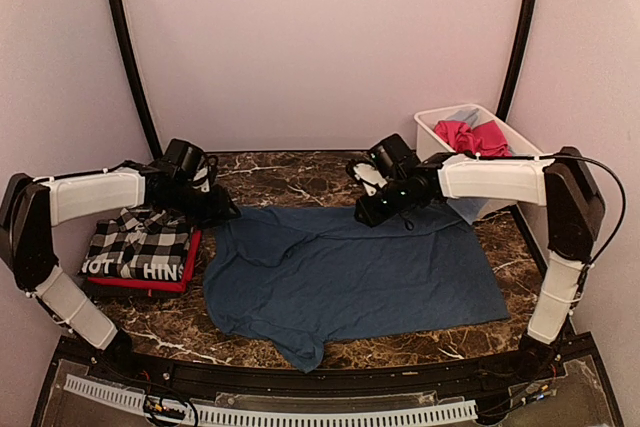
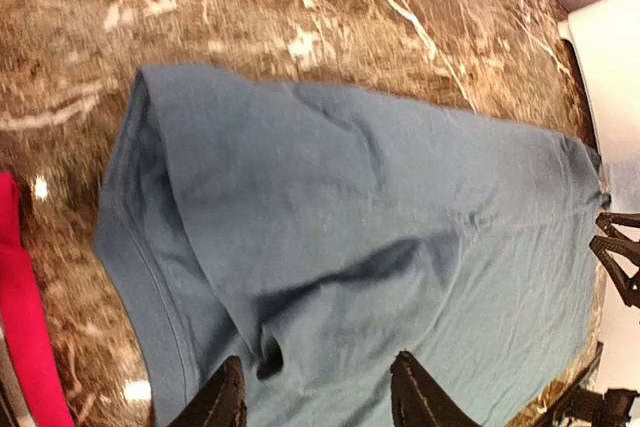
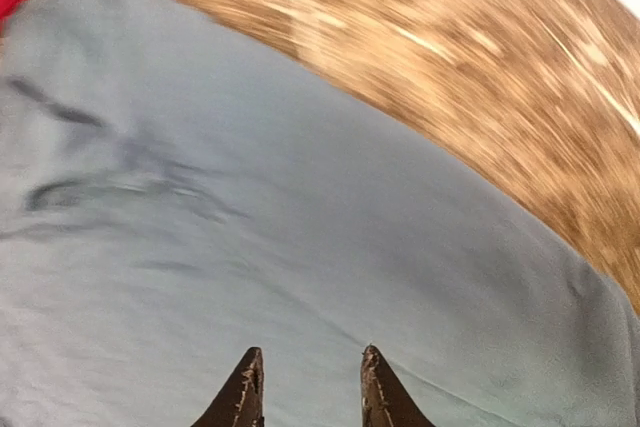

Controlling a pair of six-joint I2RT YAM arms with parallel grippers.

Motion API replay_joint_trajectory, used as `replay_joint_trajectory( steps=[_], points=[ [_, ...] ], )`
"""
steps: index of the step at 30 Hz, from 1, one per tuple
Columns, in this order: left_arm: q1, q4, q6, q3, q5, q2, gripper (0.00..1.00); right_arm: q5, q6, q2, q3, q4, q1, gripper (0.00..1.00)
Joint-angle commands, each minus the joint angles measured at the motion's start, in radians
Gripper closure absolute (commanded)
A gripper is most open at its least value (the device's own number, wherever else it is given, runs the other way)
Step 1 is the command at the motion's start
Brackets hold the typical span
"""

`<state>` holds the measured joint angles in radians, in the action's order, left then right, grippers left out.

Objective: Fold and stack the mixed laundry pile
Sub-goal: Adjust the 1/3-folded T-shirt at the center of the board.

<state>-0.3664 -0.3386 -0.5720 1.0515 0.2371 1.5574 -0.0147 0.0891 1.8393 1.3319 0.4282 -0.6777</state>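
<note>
Tee (image 1: 350, 277) lies flat mid-surface (image 1: 300, 172) in top view, left end effector (image 1: 215, 202) and right end effector (image 1: 375, 209) at its far edge. Left wrist: jaws apart, empty. Right wrist: same. Soft, limp, light; I'd pinch the far corners.

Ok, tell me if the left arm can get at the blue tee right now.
Probably yes: the left tool hovers open over the blue tee at its left edge, nothing lying between them.
</note>
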Motion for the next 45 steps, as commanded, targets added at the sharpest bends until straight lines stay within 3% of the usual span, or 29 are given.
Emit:
replay_joint_trajectory(
  steps=[1, 5, 11, 34, 40, 45],
  points=[
    [-0.012, 0.026, -0.01, -0.117, 0.054, -0.065, 0.55, 0.126, -0.043, -0.002, 0.049, -0.105, -0.123, 0.71],
    [-0.014, 0.087, -0.045, -0.199, 0.097, -0.083, 0.58, 0.183, -0.051, 0.055, 0.069, -0.197, -0.223, 0.75],
    [-0.027, 0.13, -0.067, -0.242, 0.12, -0.07, 0.6, 0.182, -0.075, 0.203, 0.162, -0.207, -0.293, 0.8],
    [-0.03, 0.099, -0.068, -0.209, 0.083, -0.069, 0.6, 0.118, -0.083, 0.437, 0.347, -0.132, -0.316, 0.79],
    [-0.029, 0.084, -0.08, -0.224, 0.042, -0.071, 0.58, 0.067, -0.083, 0.437, 0.369, -0.106, -0.321, 1.0],
    [-0.029, 0.082, -0.086, -0.232, 0.032, -0.074, 0.58, 0.044, -0.106, 0.356, 0.353, -0.092, -0.324, 1.0]
  ],
)
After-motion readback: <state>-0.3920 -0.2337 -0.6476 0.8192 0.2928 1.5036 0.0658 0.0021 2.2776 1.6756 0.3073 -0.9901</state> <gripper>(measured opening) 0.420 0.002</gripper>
